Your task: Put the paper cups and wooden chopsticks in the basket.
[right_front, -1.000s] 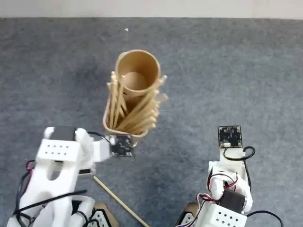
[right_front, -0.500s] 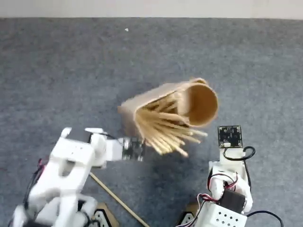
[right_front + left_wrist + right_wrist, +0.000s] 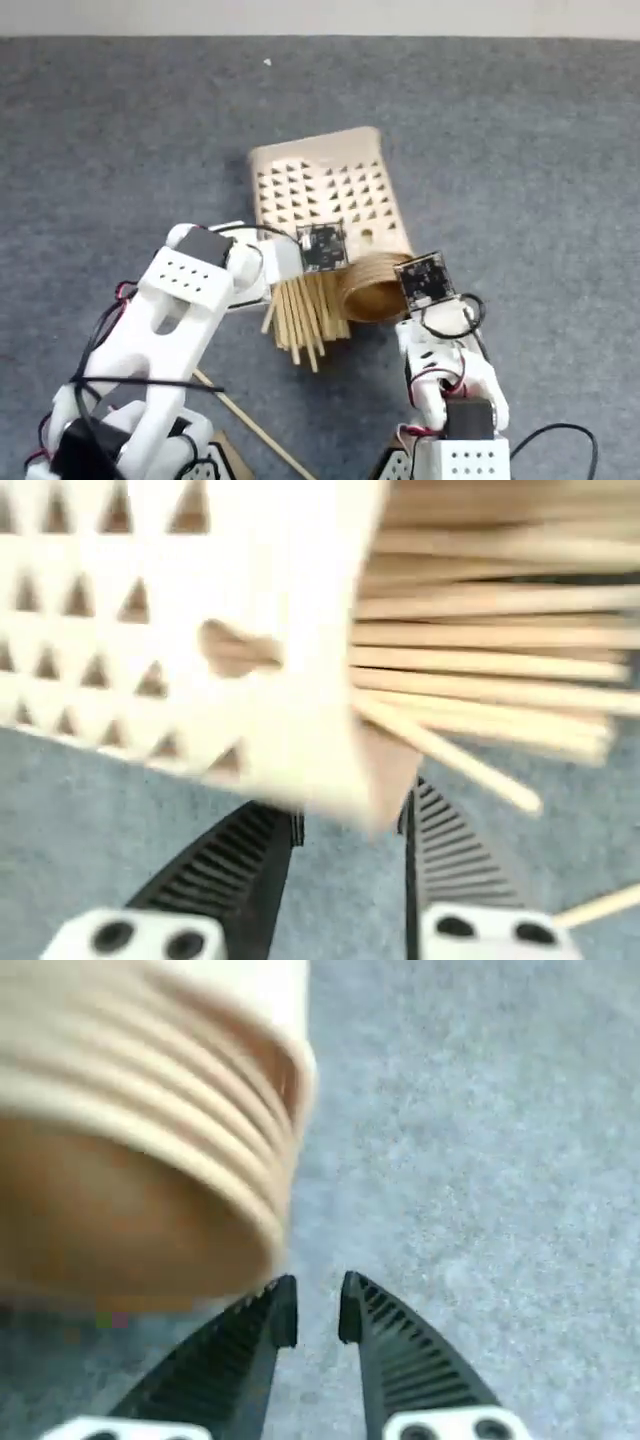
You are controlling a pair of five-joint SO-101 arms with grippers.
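Observation:
The cream basket [image 3: 320, 190] lies tipped over, its holed wall facing up and its mouth toward the arms. Wooden chopsticks [image 3: 303, 322] fan out of the mouth onto the carpet. A stack of paper cups [image 3: 372, 290] lies on its side beside them. My left gripper [image 3: 350, 815] is part open at the basket's rim, with chopsticks [image 3: 480, 660] poking out past it. My right gripper [image 3: 315, 1308] sits part open just in front of the paper cups [image 3: 140, 1160], holding nothing.
One loose chopstick [image 3: 250, 425] lies on the grey carpet between the arm bases. Open carpet spreads to the left, right and behind the basket. A pale wall strip [image 3: 320, 18] borders the far edge.
The basket stood upright a second ago; my left arm swung it over and it now lies tipped, with chopsticks and cups spilling out. My right arm has come forward to the cups.

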